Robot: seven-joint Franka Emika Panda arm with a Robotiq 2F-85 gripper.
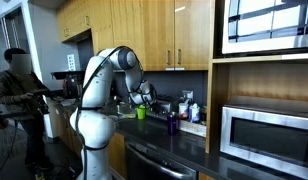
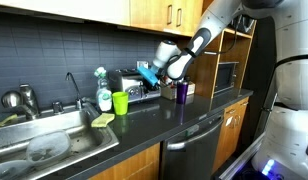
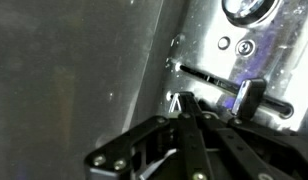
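Judging by wrist view, gripper [image 3: 184, 112] fingers look pinched shut on nothing, so I'd nudge tips onto toaster [image 3: 209, 35] lever [image 3: 250, 95], mid-right of frame, & press slow, straight.

Green cup [image 2: 120, 102] on counter [image 2: 154, 118], near sink [image 2: 34, 133]. Sponge [image 2: 102, 120] just in front of the cup. Purple cup [image 2: 181, 91] further along. Microwave [image 1: 264, 135] in a niche. Person [image 1: 19, 85] at the far end, probably standing.

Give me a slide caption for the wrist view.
Closed tool at the shiny toaster, beside its black lever.
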